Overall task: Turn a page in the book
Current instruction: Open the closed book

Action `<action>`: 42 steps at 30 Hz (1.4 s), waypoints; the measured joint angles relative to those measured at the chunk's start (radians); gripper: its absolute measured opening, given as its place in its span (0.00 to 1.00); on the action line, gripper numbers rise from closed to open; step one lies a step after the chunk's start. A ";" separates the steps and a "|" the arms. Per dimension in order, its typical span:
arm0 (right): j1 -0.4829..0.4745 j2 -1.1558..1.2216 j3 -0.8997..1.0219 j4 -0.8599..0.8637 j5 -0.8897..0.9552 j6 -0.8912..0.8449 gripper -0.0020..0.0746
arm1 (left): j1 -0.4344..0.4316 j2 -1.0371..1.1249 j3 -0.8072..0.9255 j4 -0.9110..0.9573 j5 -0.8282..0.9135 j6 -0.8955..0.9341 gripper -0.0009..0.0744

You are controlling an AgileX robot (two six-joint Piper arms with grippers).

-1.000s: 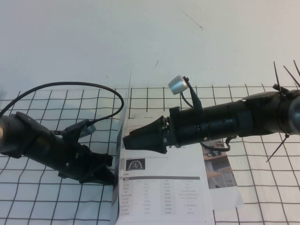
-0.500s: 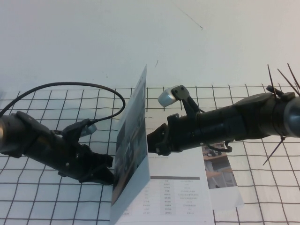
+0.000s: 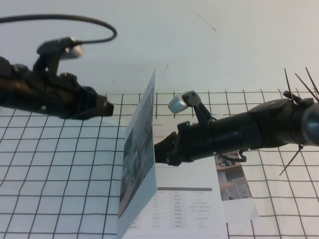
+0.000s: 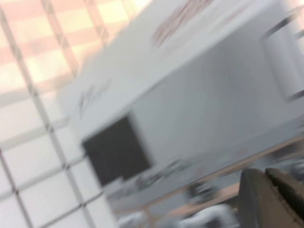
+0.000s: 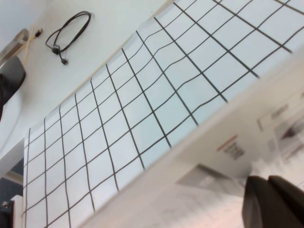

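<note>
The book (image 3: 185, 204) lies open on the grid mat, its white inner page with tables facing up. The page (image 3: 139, 164), showing the classroom photo, stands nearly upright along the book's left side. My right gripper (image 3: 158, 152) is shut, its tip against the page's inner white side well above the book. In the right wrist view the gripper (image 5: 268, 179) is shut before the white leaf (image 5: 199, 156). My left gripper (image 3: 106, 105) is shut and empty, raised at the far left, apart from the page. The left wrist view is blurred, with the gripper (image 4: 266, 173) over printed paper.
A second booklet (image 3: 237, 181) with the same cover sticks out from under the book on the right. The black-lined grid mat (image 3: 60, 189) covers the near table. White tabletop lies behind it. A loose black cable (image 5: 71, 31) lies beyond the mat.
The page swung from standing edge-on to leaning a little right over the book. My left arm has lifted from the book's left edge up and back to the far left.
</note>
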 joint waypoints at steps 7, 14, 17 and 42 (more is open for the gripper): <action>0.000 0.000 0.000 0.000 0.000 0.002 0.03 | -0.045 -0.209 -0.026 -0.010 0.086 -0.014 0.01; 0.000 0.000 0.000 0.000 -0.015 0.017 0.03 | -0.321 -0.312 -0.026 0.318 0.113 -0.234 0.01; 0.000 0.000 0.000 0.000 -0.032 0.019 0.03 | -0.467 -0.330 -0.024 0.511 0.123 -0.391 0.01; 0.000 0.000 0.000 0.002 -0.048 0.032 0.03 | -1.291 -0.317 0.573 2.057 -0.117 -2.080 0.01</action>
